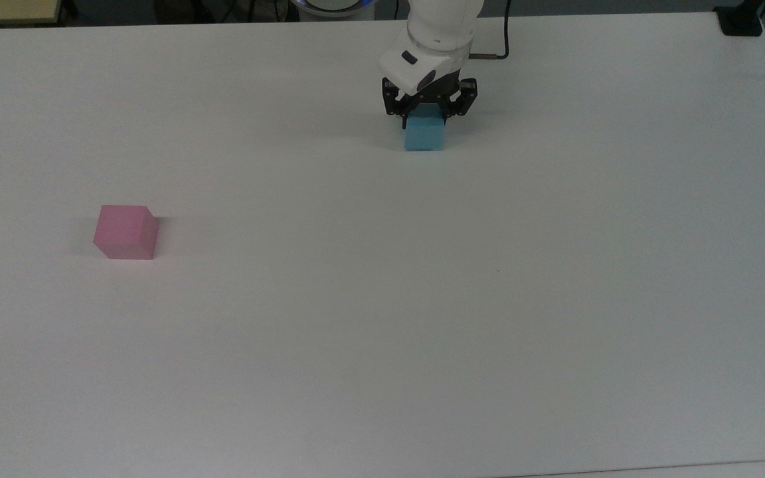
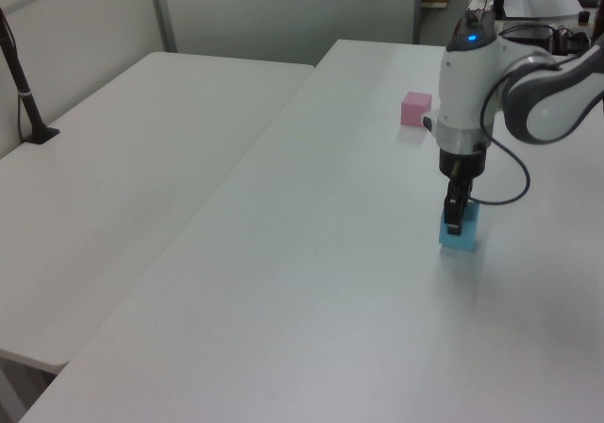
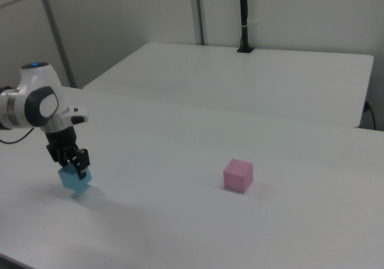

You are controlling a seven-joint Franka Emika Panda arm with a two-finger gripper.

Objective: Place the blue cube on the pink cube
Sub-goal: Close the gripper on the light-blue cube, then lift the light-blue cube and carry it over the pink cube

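**benchrat:** So what's the tool point(image 1: 425, 118) doing right now? Why's it sitting so low?

**cubestacker:** It's pointing straight down over the blue cube point(image 1: 424, 135), with one finger on each side of it. In the top view the fingers are hugging the cube's two sides, so I'm reading it as pinching the blue cube. Coming from above makes sense: flat opposite faces are the easiest thing for two fingers to squeeze.

**benchrat:** Is the cube off the table point(image 1: 382, 332) already?

**cubestacker:** Honestly can't tell for sure. In the right view the blue cube point(image 3: 75, 179) is looking tilted, one corner pointing down under the tool point(image 3: 73, 161), so I'm guessing it's either just lifting or twisting a bit in the grip. The left view is showing the tool point(image 2: 454, 217) right on top of the blue cube point(image 2: 460, 231), no clear gap underneath.

**benchrat:** And the target?

**cubestacker:** The pink cube point(image 1: 126, 232) is sitting well apart from the tool, off toward the top view's left, alone on the table with nothing touching it. So stacking isn't happening yet. I'm figuring the grab is the step in hand, and a crooked hold could make the cube land crooked.
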